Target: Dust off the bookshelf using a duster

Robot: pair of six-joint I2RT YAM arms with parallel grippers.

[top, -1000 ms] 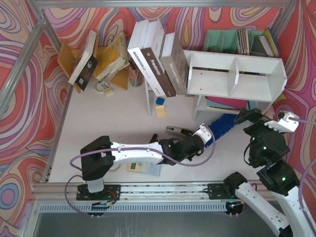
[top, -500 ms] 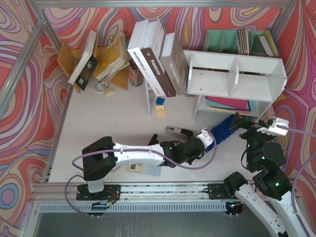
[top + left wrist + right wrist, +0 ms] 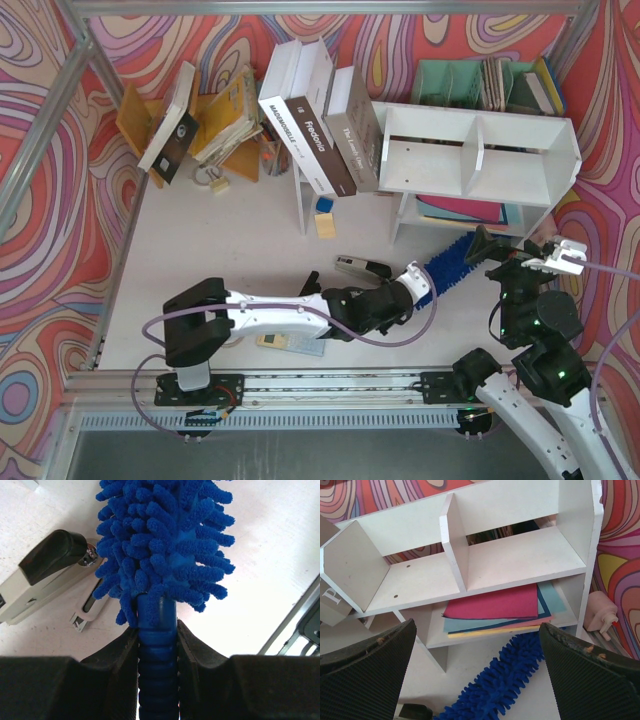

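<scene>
A white surface (image 3: pixel 250 240) is fenced in by swirling red, orange and purple walls, with books and racks along the far side. The bookshelf (image 3: pixel 478 150) stands at the far right, its two box compartments bare and open to the camera. Coloured sheets (image 3: pixel 495 607) lie on its lower tier.

The duster (image 3: pixel 455 258) is in the left jaws, which are closed tight on the ribbed blue handle just below where the fluff begins. From that grip its long axis runs diagonally, away from the arm bases and to the right. The fluffy head ends just in front of the lower tier, near the shelf's right end. I cannot tell whether the head rests on the surface or hangs just above it. A stapler (image 3: pixel 50 575) lies just beside the head, on its left in the wrist view.

The right jaws are spread wide and hold nothing. They hover over the far end of the fluffy head and look straight into the shelf.

The shelf boards lie beyond and above the duster's tip, roughly along the line the duster already points. The left arm, having the handle, is the one placed to sweep. As I judge it, the head must be raised and pushed forward into the compartments, and no board has yet been touched.
</scene>
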